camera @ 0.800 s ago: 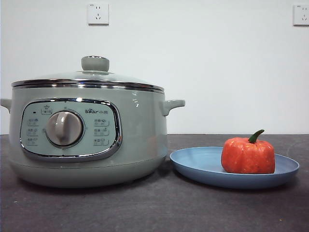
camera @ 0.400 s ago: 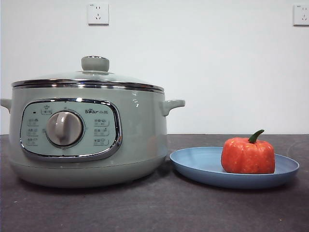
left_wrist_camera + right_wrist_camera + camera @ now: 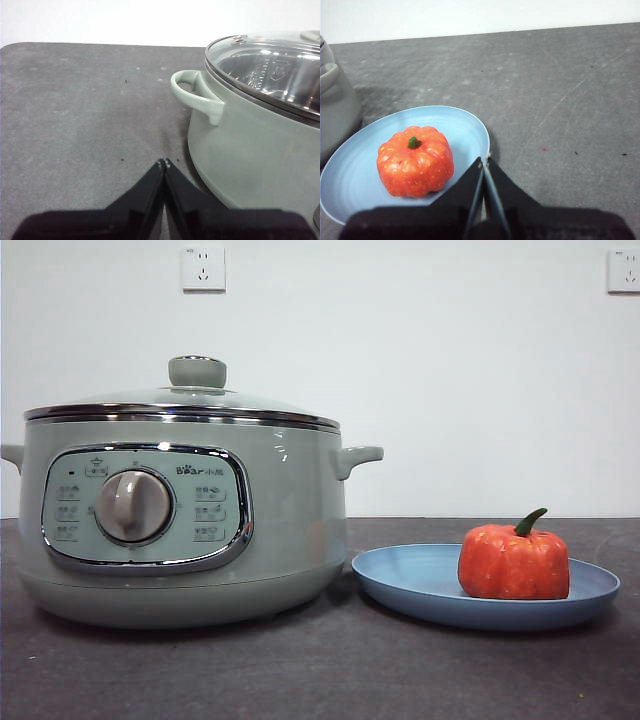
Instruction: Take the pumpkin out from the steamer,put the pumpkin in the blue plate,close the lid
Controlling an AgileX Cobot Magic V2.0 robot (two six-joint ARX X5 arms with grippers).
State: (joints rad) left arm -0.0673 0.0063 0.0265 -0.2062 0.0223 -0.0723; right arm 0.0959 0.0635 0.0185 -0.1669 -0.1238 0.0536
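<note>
Dark grey table (image 3: 320, 670), two wall sockets (image 3: 203, 269)

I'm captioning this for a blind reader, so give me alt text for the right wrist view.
An orange pumpkin with a green stem sits on a blue plate on a dark grey table. The shut right gripper is beside the pumpkin, and the steamer's edge shows past the plate.

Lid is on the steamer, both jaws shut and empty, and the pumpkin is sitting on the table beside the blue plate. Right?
Not quite. The pumpkin sits in the blue plate, not on the table; the front and right wrist views both show it. The rest stands: the lid is on the steamer, and the left gripper and right gripper are shut and empty.
</note>
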